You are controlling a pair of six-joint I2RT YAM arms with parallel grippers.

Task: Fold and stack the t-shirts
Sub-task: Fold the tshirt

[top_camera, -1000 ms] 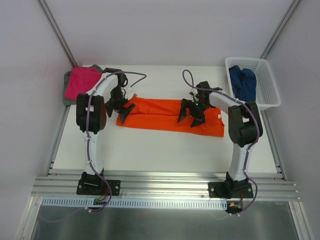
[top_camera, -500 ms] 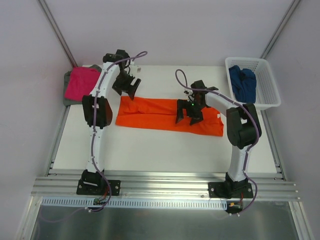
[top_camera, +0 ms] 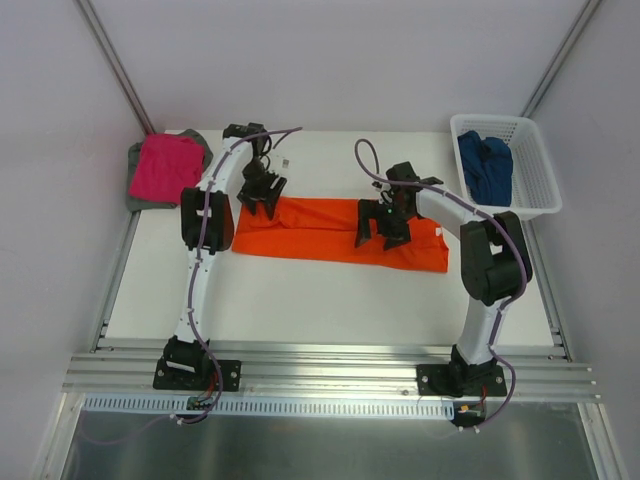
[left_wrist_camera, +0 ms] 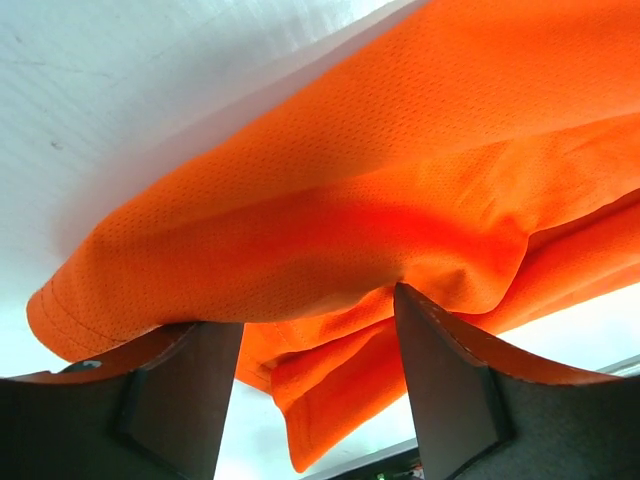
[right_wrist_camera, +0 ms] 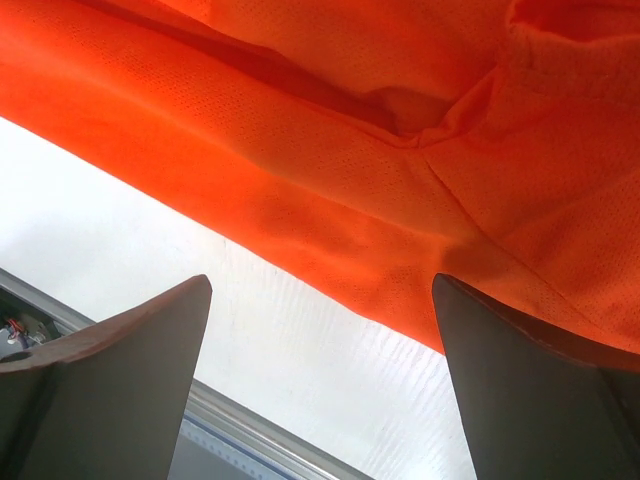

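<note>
Since a moment ago my left arm has swung back from beyond the cloth, and its left pincer has come down onto the far left edge of the bright orange mesh t-shirt. Its jaws have narrowed as it came.

That shirt lies across the middle of the white tabletop, already folded lengthwise into a long flat band.

From the left wrist view, the left pincer is partly open and straddles a raised fold of orange cloth. The cloth sags between its fingers and brushes their tips. I judge it is not yet pinched, since a gap shows lower down.

My right pincer hovers over the right half of the band with its jaws spread wide and nothing between them. The right wrist view shows the shirt's near edge and bare tabletop below it.

I judge my left arm is placed at one end so the band can be folded across its length.

A magenta pink folded t-shirt sits on a grey t-shirt at the far left corner, likely the start of the stack. The dark blue t-shirt waits, crumpled, in the white plastic lattice basket at far right.
</note>
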